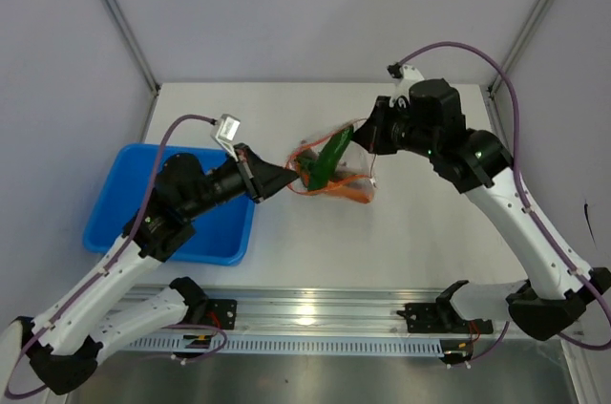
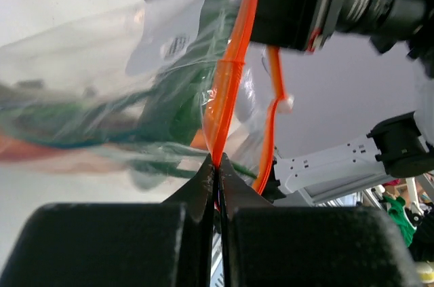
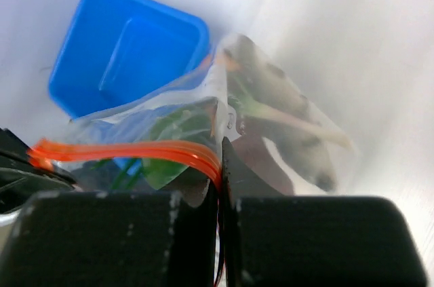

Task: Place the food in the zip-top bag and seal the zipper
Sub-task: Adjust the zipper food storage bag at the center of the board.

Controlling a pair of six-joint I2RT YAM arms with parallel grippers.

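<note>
The clear zip-top bag (image 1: pixel 329 170) hangs above the table between both arms, with green stalks (image 1: pixel 332 154) and a big green vegetable (image 3: pixel 261 165) inside. My left gripper (image 1: pixel 289 177) is shut on the orange zipper strip (image 2: pixel 227 90) at the bag's left end. My right gripper (image 1: pixel 368 135) is shut on the same strip (image 3: pixel 135 151) at its right end. The strip is stretched between them. In the left wrist view the stalks (image 2: pixel 173 107) show blurred through the plastic.
A blue plastic tray (image 1: pixel 115 208) sits on the table at the left, under the left arm; it also shows in the right wrist view (image 3: pixel 122 43). A metal rail (image 1: pixel 315 313) runs along the table's near edge.
</note>
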